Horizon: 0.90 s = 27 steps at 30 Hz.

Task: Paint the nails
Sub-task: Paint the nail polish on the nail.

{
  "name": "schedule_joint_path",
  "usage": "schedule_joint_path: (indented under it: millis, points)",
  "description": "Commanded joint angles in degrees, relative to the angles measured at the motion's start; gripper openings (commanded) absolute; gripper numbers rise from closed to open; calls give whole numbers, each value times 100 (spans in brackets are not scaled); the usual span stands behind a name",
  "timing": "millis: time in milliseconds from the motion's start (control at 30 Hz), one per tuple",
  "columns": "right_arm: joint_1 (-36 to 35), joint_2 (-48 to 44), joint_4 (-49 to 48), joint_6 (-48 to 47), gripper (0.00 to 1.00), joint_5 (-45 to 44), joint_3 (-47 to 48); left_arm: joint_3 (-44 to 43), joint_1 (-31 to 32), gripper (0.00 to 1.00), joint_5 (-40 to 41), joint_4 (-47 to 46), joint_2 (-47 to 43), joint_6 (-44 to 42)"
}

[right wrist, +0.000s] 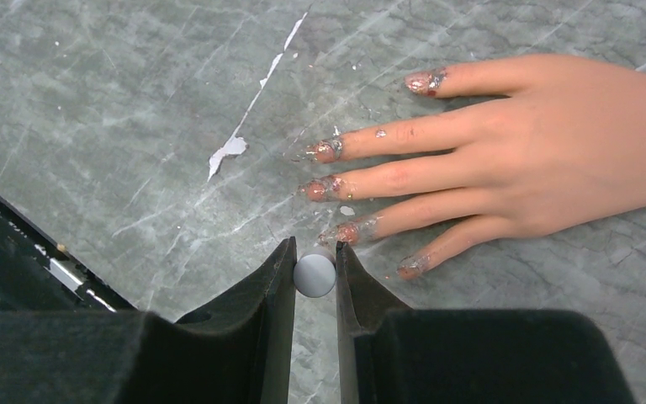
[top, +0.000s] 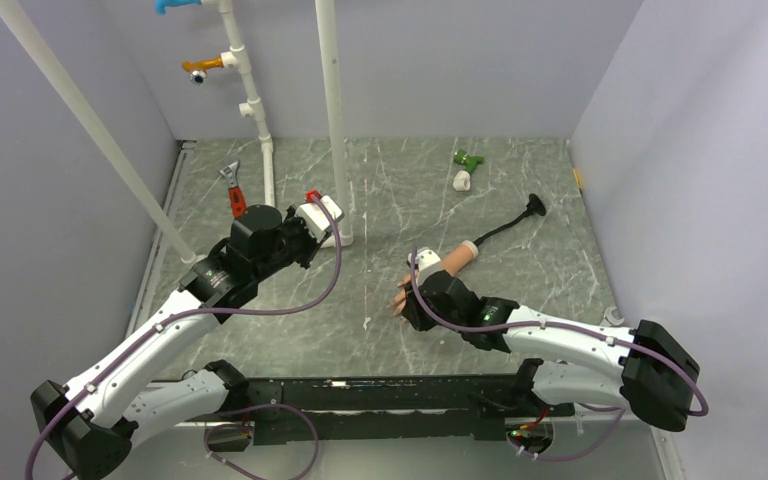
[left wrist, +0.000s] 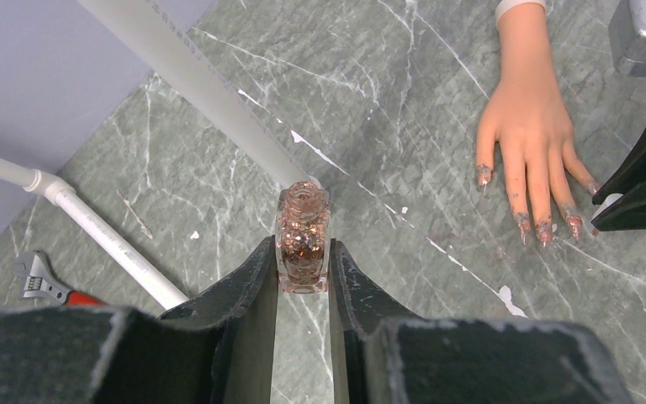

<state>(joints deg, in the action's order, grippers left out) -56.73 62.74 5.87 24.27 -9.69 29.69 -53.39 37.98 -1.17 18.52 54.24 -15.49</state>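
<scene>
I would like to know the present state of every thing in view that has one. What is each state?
polish bottle, upright, uncapped.
left gripper, shut on the polish bottle.
white round piece, clamped, seen end-on.
right gripper, shut on the white round piece.
mannequin hand, lying palm down on the table.
nails, smeared with glittery polish.
wrench, lying flat, untouched.
</scene>
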Motion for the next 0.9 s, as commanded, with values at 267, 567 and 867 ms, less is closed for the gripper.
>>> schedule_joint_path:
  millis: [267, 567, 867]
  points:
    - [-23, 177, -445, 47, 0, -81, -17, -207, 34, 0, 99, -122, -60, -61]
    - [-27, 300, -525, -12, 0, -224, 142, -229, 37, 0, 72, -96, -106, -51]
    - [-19, 343, -537, -56, 0, -304, 162, -230, 51, 0, 100, -95, -99, -62]
